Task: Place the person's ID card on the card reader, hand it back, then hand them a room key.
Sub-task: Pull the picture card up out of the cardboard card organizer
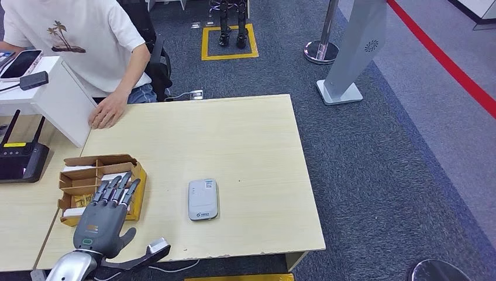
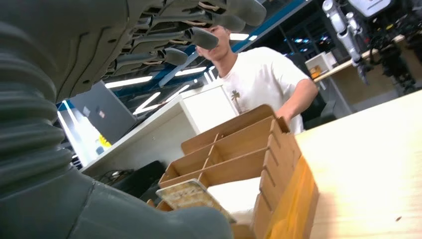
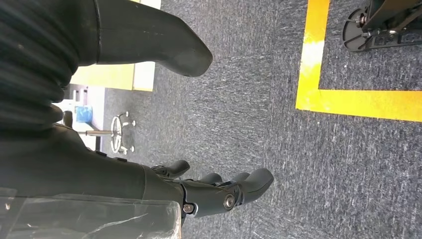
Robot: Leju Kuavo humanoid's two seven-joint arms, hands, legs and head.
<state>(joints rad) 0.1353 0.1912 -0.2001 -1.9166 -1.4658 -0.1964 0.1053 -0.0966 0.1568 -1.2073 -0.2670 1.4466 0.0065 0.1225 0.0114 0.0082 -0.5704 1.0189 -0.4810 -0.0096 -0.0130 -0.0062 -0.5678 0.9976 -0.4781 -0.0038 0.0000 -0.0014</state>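
A grey-white card reader point(image 1: 203, 199) lies flat near the front middle of the light wooden table point(image 1: 251, 146). To its left stands a brown divided box point(image 1: 99, 174) with white and patterned cards point(image 2: 191, 194) in its compartments. My left hand point(image 1: 104, 218) hovers flat over the box's near end, fingers point(image 2: 199, 36) stretched out and apart, holding nothing. A person point(image 1: 82, 41) in a white T-shirt sits at the far left corner, one hand point(image 1: 108, 111) resting on the table edge. My right hand point(image 3: 149, 114) hangs over the grey carpet, its thumb and fingers apart and empty.
A black router point(image 1: 20, 161) sits on the adjoining table at left, beside a white counter point(image 1: 58, 99) carrying a phone. Beyond the table's far right corner stand a grey sign base point(image 1: 345, 88) and a stanchion point(image 1: 321, 50). Yellow tape point(image 1: 229, 55) marks the carpet.
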